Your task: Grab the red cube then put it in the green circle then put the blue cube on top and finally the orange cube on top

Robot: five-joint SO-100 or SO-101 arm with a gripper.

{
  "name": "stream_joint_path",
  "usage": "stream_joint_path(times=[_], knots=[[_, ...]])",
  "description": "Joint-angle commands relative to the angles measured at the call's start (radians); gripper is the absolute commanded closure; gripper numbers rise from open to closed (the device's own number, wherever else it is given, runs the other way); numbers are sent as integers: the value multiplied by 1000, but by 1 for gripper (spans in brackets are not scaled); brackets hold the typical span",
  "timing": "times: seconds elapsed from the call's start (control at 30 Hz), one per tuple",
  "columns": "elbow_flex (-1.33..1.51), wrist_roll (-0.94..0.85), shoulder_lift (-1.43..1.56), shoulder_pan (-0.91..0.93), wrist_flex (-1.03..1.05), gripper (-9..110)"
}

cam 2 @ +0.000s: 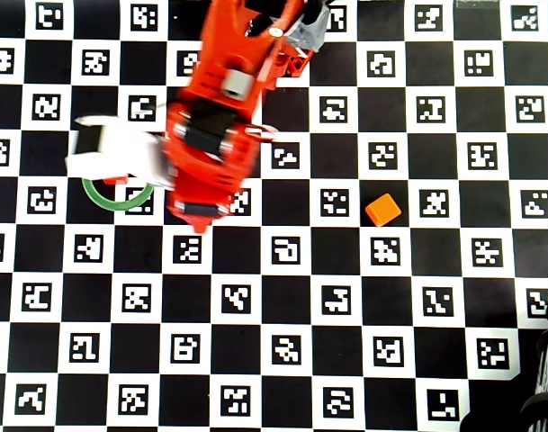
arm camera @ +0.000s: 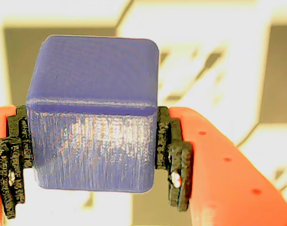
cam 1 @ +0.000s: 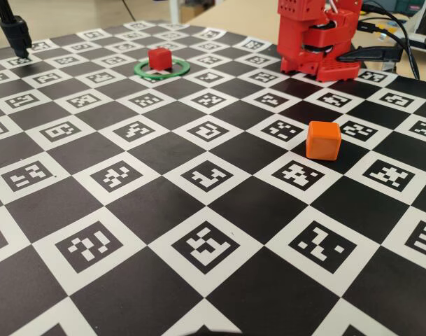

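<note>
Black-and-white marker squares cover the table [cam 1: 199,294]. We see the red cube [cam 1: 159,58] sitting inside the green circle [cam 1: 161,69] at the far side — the orange cube [cam 1: 322,140] lies well apart. Our gripper [arm camera: 94,176] clamps the blue cube [arm camera: 93,113] between its pads [arm camera: 177,160].

Your surface: checkerboard table [cam 1: 219,280] of black squares and white marker squares | upper left of your fixed view: green circle [cam 1: 143,71] flat on it, red cube [cam 1: 159,58] inside the ring | right of centre: orange cube [cam 1: 323,140] alone on a black square | upper right: red arm base [cam 1: 317,38]
</note>
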Motion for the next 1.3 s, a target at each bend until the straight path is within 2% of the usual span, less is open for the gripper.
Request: stream_joint_path(times=[0.0,0.2,0.37,0.8,1.27], knots=[[-11,-143,112,140,69,98],[-23,-328,109,308,109,98],[-28,-428,104,365,112,98],[-9,-431,23,360,98,98],[55,-416,-67,367,-35,98]])
